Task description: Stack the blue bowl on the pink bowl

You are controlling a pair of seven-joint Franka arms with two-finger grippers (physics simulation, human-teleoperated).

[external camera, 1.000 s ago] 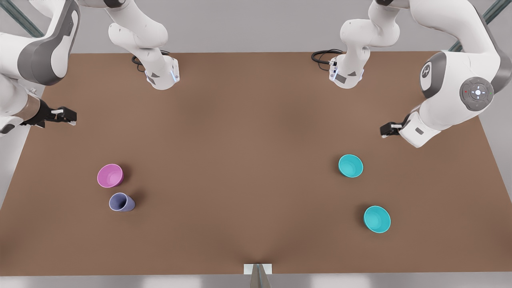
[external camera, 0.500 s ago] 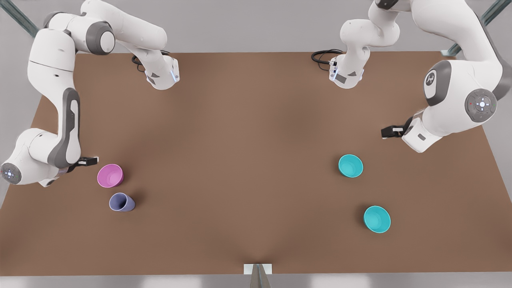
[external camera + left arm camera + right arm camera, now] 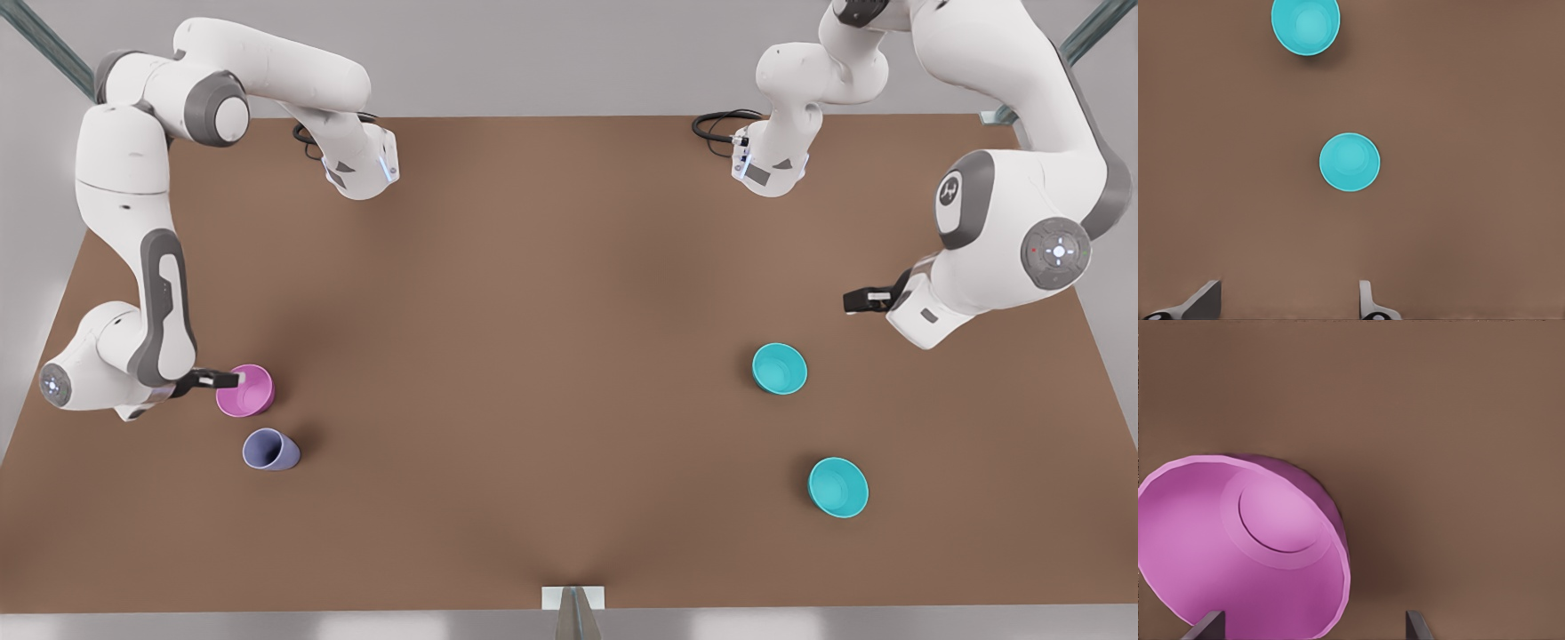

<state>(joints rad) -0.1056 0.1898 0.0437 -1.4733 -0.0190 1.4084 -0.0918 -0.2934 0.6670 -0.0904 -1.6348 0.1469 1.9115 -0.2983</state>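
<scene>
Table (image 3: pixel 551 373): brown top, carrying 3 bowls and 1 cup, all upright.

Arms: 2 white arms, bases along the 12 o'clock edge of the front view. Arm toward 9 o'clock is bent down to the pink bowl (image 3: pixel 245 390); going by the wrist views it is the right arm. Arm toward 3 o'clock is the left arm.

Right gripper (image 3: pixel 227 380): at about 8 o'clock of the table, tip over the pink bowl's rim on its 9 o'clock side. In the right wrist view 2 fingertips (image 3: pixel 1205 627) stand wide apart with 1 over the bowl's near rim and the other over bare table; nothing gripped.

Left gripper (image 3: pixel 858 300): at about 3 o'clock, above bare table, well apart from both teal bowls. In the left wrist view its fingertips (image 3: pixel 1365 299) are spread wide and hold nothing.

Blue bowl (image 3: pixel 780 369): teal, toward 4 o'clock, the nearer of the 2 look-alikes to the left gripper, centred in the left wrist view (image 3: pixel 1349 162). Not on the pink bowl.

Second teal bowl (image 3: pixel 837 487): same look, at 5 o'clock of the first, well apart from it; also seen from the left wrist (image 3: pixel 1305 25).

Pink bowl: toward 8 o'clock, close up in the right wrist view (image 3: pixel 1238 547).

Cup (image 3: pixel 270 450): lavender-blue, just beside the pink bowl at its 5 o'clock; contact cannot be told.
</scene>
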